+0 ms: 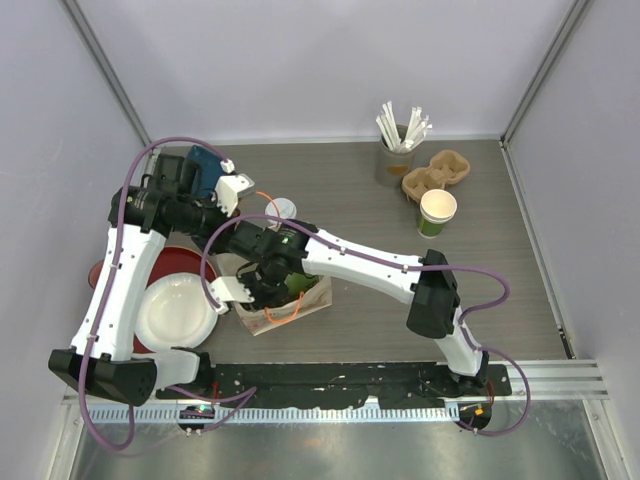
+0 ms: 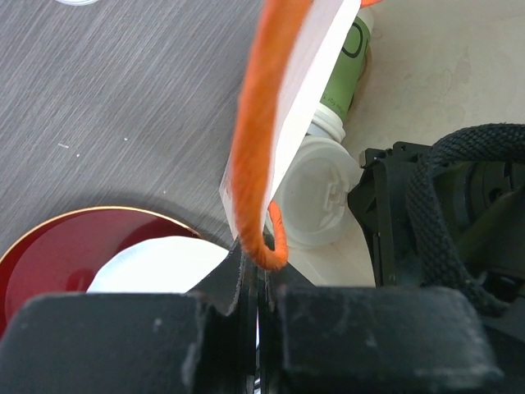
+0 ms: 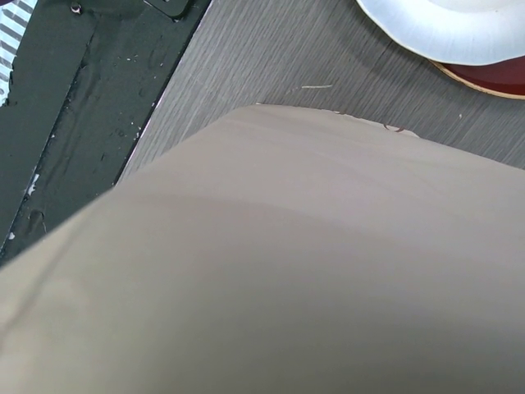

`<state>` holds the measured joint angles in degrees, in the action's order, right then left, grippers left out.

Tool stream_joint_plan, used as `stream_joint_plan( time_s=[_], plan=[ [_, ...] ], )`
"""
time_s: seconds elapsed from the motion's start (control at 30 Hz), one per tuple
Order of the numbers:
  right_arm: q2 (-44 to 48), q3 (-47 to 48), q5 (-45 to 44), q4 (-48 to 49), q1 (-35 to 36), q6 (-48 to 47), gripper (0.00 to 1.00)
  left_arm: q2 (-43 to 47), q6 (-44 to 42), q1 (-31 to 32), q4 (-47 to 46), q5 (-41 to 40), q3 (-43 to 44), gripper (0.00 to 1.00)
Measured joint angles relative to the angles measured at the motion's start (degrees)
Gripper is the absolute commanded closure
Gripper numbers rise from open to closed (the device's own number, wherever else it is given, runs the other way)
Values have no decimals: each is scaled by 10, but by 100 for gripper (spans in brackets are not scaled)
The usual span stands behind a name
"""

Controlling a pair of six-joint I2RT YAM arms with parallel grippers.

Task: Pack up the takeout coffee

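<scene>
Right now my left gripper (image 2: 258, 271) is pinched tight on the orange handle (image 2: 254, 164) of the bag (image 1: 300, 300). In the left wrist view the cord runs up from between the fingers along the bag's pale top edge, toward the top middle of the frame.

Just right of that edge a cup (image 2: 344, 74) lies on its side on the bag's beige inner wall, green body toward the top of the frame. Its white lid (image 2: 316, 193) faces the camera and is pressed on. From above, the same green shows inside the bag, toward its right side, under my right forearm.

My right gripper (image 1: 252, 290) is at the bag's mouth. Its black body and braided cable fill the right side of the left wrist view, just beside the lid. The right wrist view is almost all tan bag paper, so the fingers are covered and I cannot tell whether they are apart or closed.

A white plate (image 2: 164, 258) sits on a red plate (image 2: 49, 254) at the lower left, near the bag. The black mat (image 3: 74, 107) runs along the near table (image 1: 380, 220) edge.

Well apart, at the upper right of the top view, a second cup (image 1: 437, 211) stands open and upright. Just above it are a pulp carrier (image 1: 435, 172) and a holder of straws (image 1: 400, 135).
</scene>
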<state>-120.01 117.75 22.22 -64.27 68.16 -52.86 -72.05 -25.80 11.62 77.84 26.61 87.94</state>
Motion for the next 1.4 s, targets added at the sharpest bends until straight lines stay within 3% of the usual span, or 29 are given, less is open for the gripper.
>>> stream_joint_plan(
  time_s=[0.07, 0.23, 0.73, 1.4],
  plan=[
    [4, -8, 0, 5, 0, 3, 74, 0, 0, 0, 0, 0, 0, 100],
    [10, -14, -10, 11, 0, 16, 59, -1, 0, 0, 0, -1, 0, 100],
    [87, -42, -92, 63, 0, 55, 46, -5, -2, 0, 0, -3, 0, 100],
    [182, -72, -158, 134, -8, 97, 45, -9, -3, 4, 0, -4, 0, 100]
  ],
)
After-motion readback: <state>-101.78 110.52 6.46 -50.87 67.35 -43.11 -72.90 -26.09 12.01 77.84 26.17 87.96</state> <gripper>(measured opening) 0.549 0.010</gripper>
